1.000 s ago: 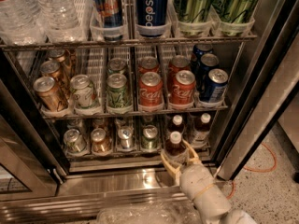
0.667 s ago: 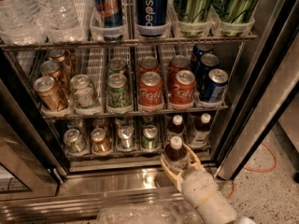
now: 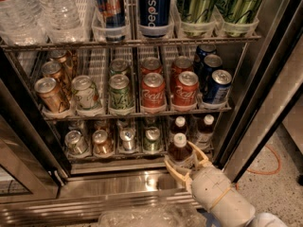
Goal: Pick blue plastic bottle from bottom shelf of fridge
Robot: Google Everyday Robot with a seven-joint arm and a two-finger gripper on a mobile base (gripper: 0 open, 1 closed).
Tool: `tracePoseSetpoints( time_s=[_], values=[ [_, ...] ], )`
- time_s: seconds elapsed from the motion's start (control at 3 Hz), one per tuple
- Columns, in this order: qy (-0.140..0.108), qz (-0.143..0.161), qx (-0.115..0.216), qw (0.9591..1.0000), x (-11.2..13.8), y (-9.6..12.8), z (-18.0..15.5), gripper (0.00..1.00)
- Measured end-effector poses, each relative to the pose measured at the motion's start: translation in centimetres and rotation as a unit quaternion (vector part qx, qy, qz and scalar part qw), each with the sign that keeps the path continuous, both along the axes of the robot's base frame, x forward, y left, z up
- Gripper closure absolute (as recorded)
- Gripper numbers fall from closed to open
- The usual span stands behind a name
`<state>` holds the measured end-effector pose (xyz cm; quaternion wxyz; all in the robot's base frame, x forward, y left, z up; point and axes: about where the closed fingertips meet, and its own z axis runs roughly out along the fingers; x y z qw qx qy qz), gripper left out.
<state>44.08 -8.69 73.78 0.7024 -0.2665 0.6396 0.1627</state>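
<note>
The fridge (image 3: pixel 265 56) stands open. Its bottom shelf (image 3: pixel 118 151) holds several cans at the left and small white-capped bottles of dark drink at the right. The front bottle (image 3: pixel 180 151) has a white cap, dark reddish-brown drink and a pale label. My gripper (image 3: pixel 185 161) reaches up from the lower right, its pale fingers (image 3: pixel 173 168) standing on either side of this bottle at the shelf's front edge. Two more such bottles (image 3: pixel 204 129) stand behind it.
The rack above holds red Coca-Cola cans (image 3: pixel 152 93), green cans (image 3: pixel 120 92), bronze cans (image 3: pixel 49 94) and blue cans (image 3: pixel 216 86). The top rack has a Pepsi can (image 3: pixel 154 8) and water bottles (image 3: pixel 19 13). An orange cable (image 3: pixel 270 164) lies on the floor at right.
My gripper has moved up and back from the shelf; its fingers now stand around the front bottle.
</note>
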Motion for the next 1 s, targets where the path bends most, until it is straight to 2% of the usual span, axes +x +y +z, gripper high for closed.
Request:
tracePoseSetpoints(
  time_s=[0.67,1.0],
  values=[
    [-0.011,0.057,-0.025,0.998,0.0,0.4,3.9,1.0],
    [-0.024,0.068,-0.031,0.9969,-0.4,0.3,6.1,1.0]
  ],
)
